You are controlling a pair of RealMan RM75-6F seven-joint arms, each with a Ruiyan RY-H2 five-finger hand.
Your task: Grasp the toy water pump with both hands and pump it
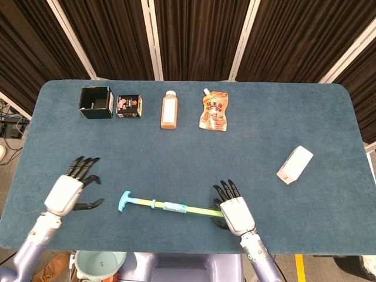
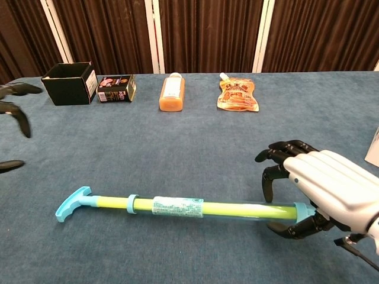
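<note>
The table [image 1: 294,117] is seen from high above in the head view — looking almost straight down, curtains at the top. In the chest view it is seen low and near, facing across — the toy water pump [image 2: 177,207] is shared.

On the bench [image 1: 252,153] lie one toy water pump [image 1: 170,207], one bottle [image 1: 169,109], one pouch [image 1: 214,110], two dark boxes [image 1: 96,102] [image 1: 129,106] (far left) and one white box [image 1: 294,164].

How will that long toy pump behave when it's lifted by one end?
The toy water pump looks like thin, stiff plastic, so probably light and rigid. Being long and round, it may roll or swing, since only the right hand is at its end; the T-handle should limit rolling.
</note>
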